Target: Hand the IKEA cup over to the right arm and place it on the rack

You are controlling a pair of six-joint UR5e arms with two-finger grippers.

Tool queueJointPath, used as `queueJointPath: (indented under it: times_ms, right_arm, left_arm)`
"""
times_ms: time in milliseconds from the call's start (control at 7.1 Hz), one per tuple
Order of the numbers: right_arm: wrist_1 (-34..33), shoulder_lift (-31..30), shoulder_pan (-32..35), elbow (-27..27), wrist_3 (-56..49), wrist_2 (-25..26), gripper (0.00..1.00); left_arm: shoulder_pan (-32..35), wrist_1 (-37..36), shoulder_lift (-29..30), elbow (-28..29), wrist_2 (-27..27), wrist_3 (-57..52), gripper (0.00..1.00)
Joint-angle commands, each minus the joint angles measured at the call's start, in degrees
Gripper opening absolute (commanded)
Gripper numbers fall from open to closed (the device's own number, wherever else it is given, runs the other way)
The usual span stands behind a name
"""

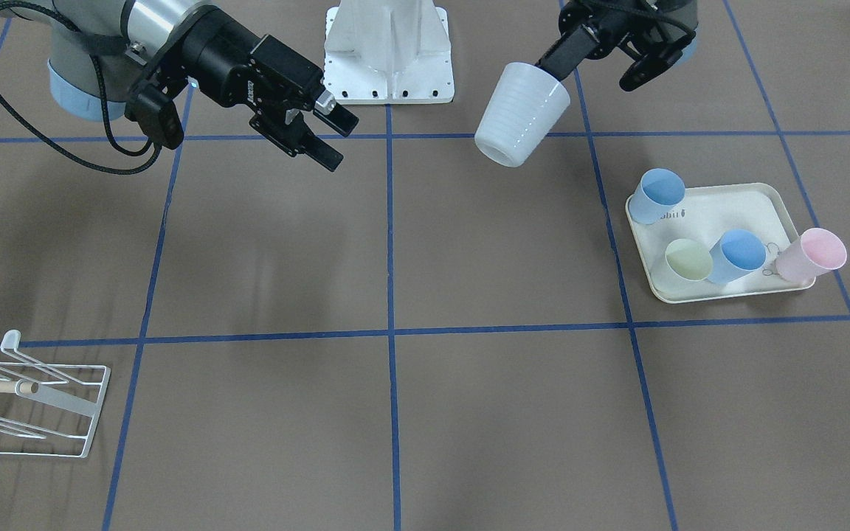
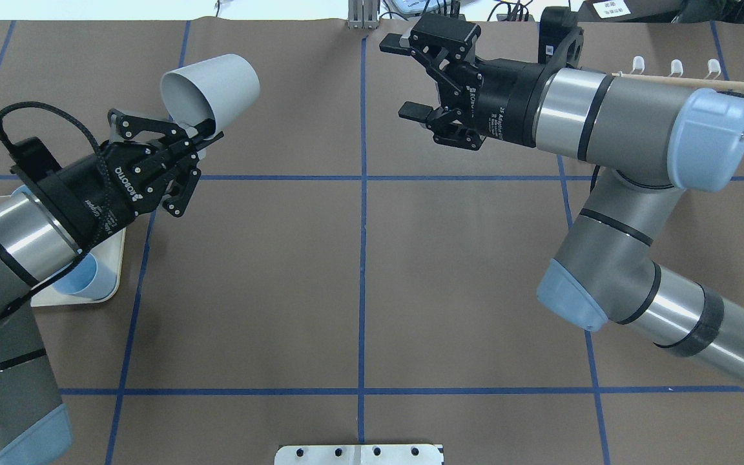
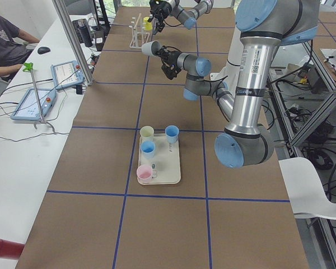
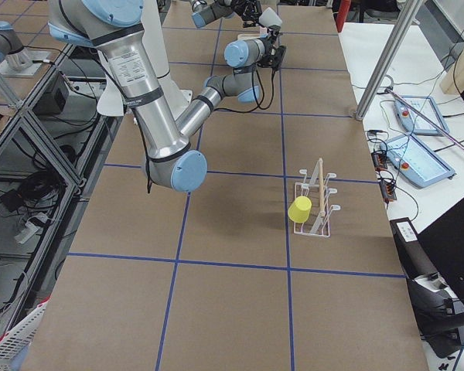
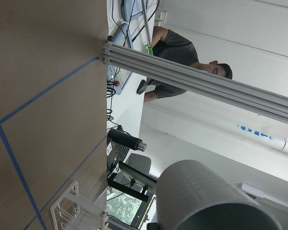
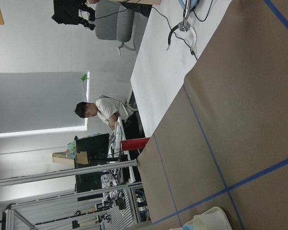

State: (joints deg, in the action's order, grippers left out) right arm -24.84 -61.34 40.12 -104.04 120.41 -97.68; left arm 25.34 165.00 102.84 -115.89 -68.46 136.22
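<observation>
My left gripper (image 2: 206, 131) holds the IKEA cup (image 2: 214, 86), pale grey-white, up in the air by its rim. The cup lies tilted, and its mouth faces the gripper. From the front the cup (image 1: 521, 114) hangs above the table near the robot's base. It also fills the lower left wrist view as a grey cup (image 5: 206, 201). My right gripper (image 2: 402, 79) is open and empty, raised and pointing toward the cup across a wide gap. The white wire rack (image 1: 34, 394) with its wooden rod stands at the table's right end and carries a yellow cup (image 4: 299, 209).
A cream tray (image 1: 713, 210) under my left arm holds two blue cups, a green one (image 1: 688, 259) and a pink one (image 1: 812, 253). A person sits at a side desk (image 3: 5, 47) with tablets. The robot's white base plate (image 1: 388, 48) stands at mid-table.
</observation>
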Motion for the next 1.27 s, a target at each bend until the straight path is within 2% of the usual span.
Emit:
queueJointPath:
  times_ms: [0,423,1127]
  right_arm:
    - [0.05,0.08,-0.13,0.33,2.90,-0.23,1.00]
    - [0.75,0.08,-0.31,0.33,4.13,-0.41,1.00]
    - [0.75,0.08,-1.18,0.33,4.13,-0.41,1.00]
  left_arm:
    - [-1.87,1.19,4.12,2.23,0.17,-2.71,0.00]
    - [-2.22,1.81,9.39,7.50,0.17,-2.97,0.00]
    - [-2.84,1.46,14.13,10.84,0.52,-2.98,0.00]
